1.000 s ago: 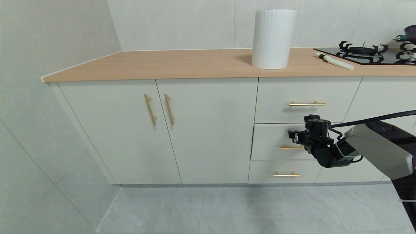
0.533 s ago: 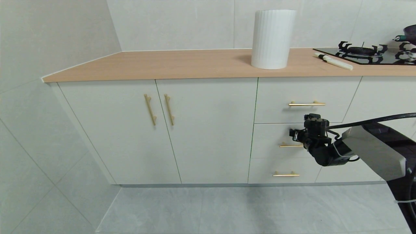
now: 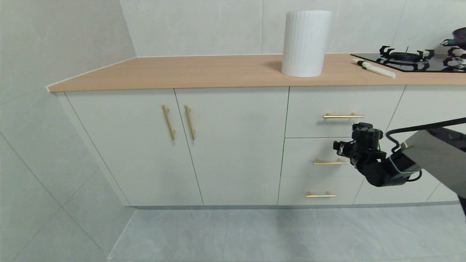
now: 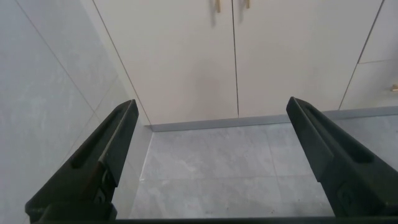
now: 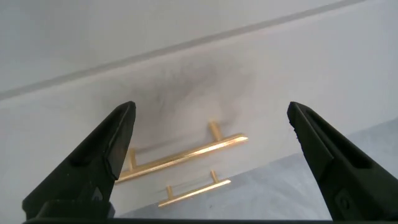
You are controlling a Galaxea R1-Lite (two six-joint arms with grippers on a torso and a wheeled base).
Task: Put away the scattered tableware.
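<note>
Right now the right hand (image 3: 341, 149) hangs with its fingers spread wide, holding nothing, just before the slim brass bar handle (image 3: 329, 162) of the middle drawer. Up on the wooden counter (image 3: 182, 72) lies the long white utensil with a dark band (image 3: 375, 69) — beside the black gas hob (image 3: 411, 62), near a tall white ribbed cylinder (image 3: 305, 43). The left hand (image 4: 211, 106) gapes wide too — empty, above grey floor tiles (image 4: 211, 168).
</note>
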